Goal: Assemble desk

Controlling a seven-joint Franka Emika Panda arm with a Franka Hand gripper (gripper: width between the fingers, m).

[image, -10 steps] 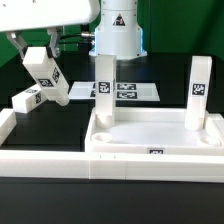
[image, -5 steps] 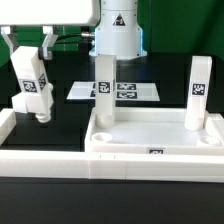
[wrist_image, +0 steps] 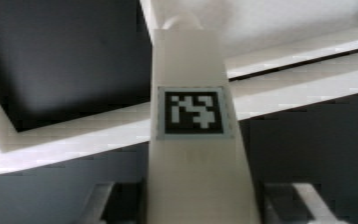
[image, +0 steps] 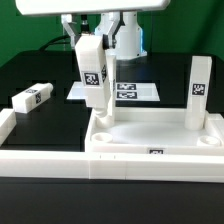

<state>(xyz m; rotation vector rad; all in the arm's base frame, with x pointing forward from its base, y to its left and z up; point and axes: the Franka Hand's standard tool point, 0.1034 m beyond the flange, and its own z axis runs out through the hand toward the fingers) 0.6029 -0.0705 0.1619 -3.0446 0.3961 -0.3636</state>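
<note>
Found the claw [image: 88, 36] clamped on one desk leg, the held leg [image: 93, 78], gripping its upper end with a finger on either side. Noted the held leg close to upright with a slight lean and its tag facing the exterior camera. Placed it above the tabletop's far corner on the exterior view's left. Could not tell whether its lower end touches the tabletop [image: 130, 144].

Located the tabletop toward the counter's front edge, on the exterior view's right, open side up and close behind the border rail [image: 50, 160]. Could not confirm contact between the two.

Recorded one standing leg [image: 200, 90] upright in the tabletop's far corner on the exterior view's right, tag outward. Made out a second standing leg [image: 105, 120] in the far corner on the exterior view's left, largely hidden behind the held leg.

Found a loose leg [image: 32, 98] lying flat on the black counter [image: 35, 65], tag up. Placed it near the counter's edge on the exterior view's left, well apart from the tabletop.

Noted the marker board [image: 135, 92] flat on the counter behind the tabletop, partly covered by the held leg.

Checked the wrist view: held leg running away from the lens between the two fingers [wrist_image: 115, 205], tag toward the camera, white rims and black counter beyond.
</note>
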